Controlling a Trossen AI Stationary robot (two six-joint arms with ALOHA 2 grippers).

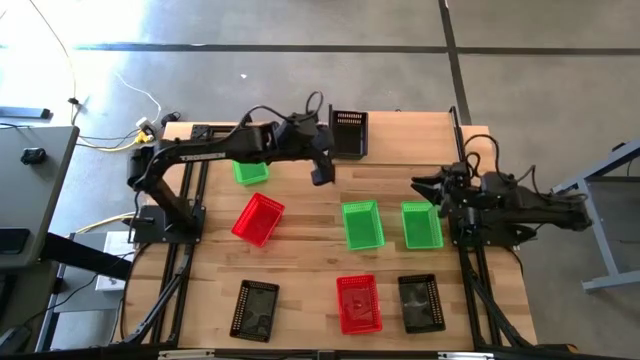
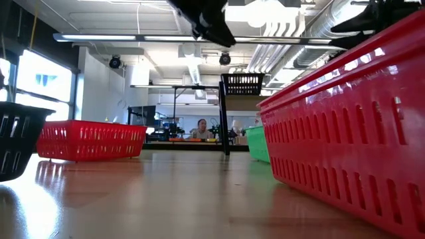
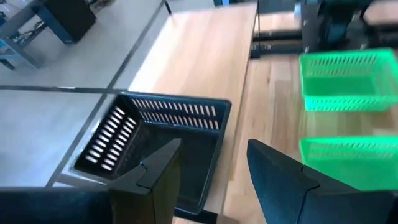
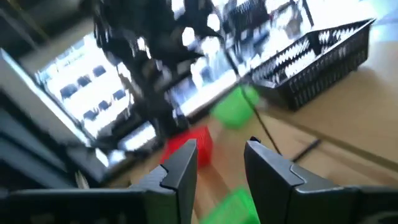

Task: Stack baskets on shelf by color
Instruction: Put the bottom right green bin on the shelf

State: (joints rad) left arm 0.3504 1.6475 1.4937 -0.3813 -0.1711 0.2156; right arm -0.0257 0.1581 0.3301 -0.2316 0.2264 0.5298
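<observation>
A black basket [image 1: 348,133] stands on the light-wood shelf [image 1: 410,132] at the table's far edge; the low view shows the basket [image 2: 242,83] raised on a black post. My left gripper [image 1: 322,170] [image 3: 211,180] hangs open in the air just near of that basket [image 3: 155,130] and holds nothing. My right gripper [image 1: 425,187] [image 4: 221,165] is open and empty at the table's right, beside a green basket [image 1: 421,224]. On the tabletop lie two other green baskets [image 1: 362,224] [image 1: 250,172], two red ones [image 1: 258,218] [image 1: 358,303] and two black ones [image 1: 254,310] [image 1: 421,302].
The arm frames' black rails [image 1: 180,280] [image 1: 480,280] run along the table's left and right sides. Bare wood lies between the red basket at the left and the middle green one. A person [image 2: 201,129] sits far back in the room beyond the table.
</observation>
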